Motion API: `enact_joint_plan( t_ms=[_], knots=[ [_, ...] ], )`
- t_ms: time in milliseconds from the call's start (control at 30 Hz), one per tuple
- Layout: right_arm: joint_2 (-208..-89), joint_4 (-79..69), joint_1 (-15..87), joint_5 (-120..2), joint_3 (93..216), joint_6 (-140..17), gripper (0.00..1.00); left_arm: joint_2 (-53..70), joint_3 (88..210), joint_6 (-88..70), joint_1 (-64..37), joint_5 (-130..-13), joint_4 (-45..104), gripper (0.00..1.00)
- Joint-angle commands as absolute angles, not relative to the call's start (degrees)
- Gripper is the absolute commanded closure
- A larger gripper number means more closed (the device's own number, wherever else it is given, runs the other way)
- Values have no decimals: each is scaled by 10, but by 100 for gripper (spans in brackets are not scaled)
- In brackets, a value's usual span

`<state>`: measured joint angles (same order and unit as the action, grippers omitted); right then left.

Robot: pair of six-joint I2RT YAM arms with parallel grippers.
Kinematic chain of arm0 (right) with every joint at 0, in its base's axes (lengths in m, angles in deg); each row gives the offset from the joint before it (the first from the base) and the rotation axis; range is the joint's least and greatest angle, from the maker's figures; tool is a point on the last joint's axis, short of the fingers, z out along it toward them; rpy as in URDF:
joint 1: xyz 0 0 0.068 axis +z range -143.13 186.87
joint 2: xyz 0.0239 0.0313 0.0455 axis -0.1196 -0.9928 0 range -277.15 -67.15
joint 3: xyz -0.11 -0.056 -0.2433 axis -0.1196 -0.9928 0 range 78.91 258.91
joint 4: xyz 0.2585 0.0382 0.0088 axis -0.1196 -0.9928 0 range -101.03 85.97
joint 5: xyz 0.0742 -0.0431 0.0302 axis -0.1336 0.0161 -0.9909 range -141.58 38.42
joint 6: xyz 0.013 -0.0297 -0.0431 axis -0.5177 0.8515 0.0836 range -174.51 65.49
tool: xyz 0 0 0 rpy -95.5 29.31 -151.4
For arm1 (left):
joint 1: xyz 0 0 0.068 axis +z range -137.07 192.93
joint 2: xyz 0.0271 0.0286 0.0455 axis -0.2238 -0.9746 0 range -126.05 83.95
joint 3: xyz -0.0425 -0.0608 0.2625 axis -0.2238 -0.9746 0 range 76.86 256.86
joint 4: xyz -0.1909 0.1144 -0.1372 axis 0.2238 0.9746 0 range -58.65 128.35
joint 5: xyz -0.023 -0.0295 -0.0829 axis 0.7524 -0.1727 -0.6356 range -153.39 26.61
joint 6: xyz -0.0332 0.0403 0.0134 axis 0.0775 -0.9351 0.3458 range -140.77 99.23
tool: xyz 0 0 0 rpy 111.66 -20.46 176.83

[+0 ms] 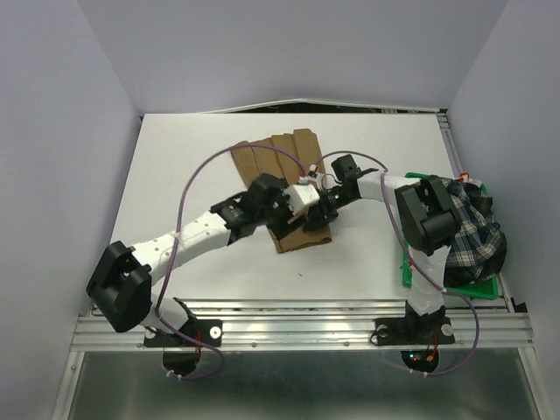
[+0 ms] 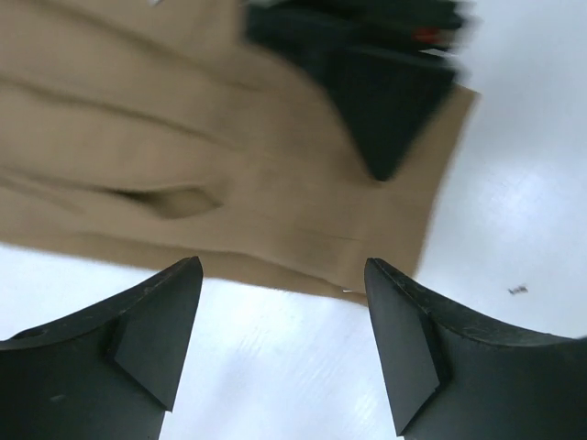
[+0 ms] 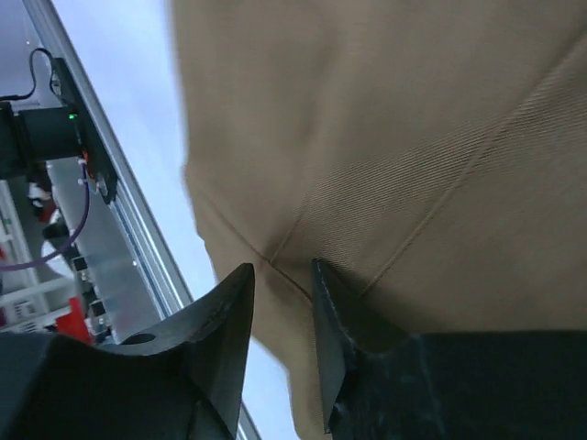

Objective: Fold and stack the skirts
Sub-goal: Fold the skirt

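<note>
Left fingers (image 2: 147, 339) apart, right fingers (image 3: 220, 339) unclear, over tan skirt (image 2: 183, 137); plaid skirt (image 1: 472, 245) in tray (image 1: 408, 273).

The left arm (image 1: 192, 232) extends from its base at the near-left edge of the table, its dark elbow block low at the left and its white forearm slanting up and to the right towards mid-table. The right arm (image 1: 424, 214) stands up from the near-right base, bends at a dark elbow and lays its forearm leftwards. The two wrists meet close together over mid-table, both tilted down. The left jaws stand wide apart, with nothing between the fingers (image 2: 156, 339). The right jaws stand close, with only a narrow gap between the fingers (image 3: 220, 339). Whether they pinch anything cannot be told.
</note>
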<state>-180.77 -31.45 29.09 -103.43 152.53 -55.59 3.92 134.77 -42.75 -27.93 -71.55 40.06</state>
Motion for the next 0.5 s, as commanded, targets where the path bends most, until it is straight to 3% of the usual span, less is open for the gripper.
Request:
enact_joint_plan(
  t_ms=[0, 167, 400, 467],
  knots=[
    [-1848, -244, 288, -1075, 1519, -581, 64, 33, 1314, -549, -373, -571, 387, 16],
    [-1885, -235, 288, -1043, 1503, -580, 65, -24, 1322, -565, -474, -506, 377, 16],
    [-1890, -230, 288, -1012, 1487, -586, 66, -128, 1336, -558, -497, -477, 357, 17],
    [-1891, -230, 288, -1010, 1487, -590, 66, -141, 1333, -565, -498, -484, 349, 22]
  ],
)
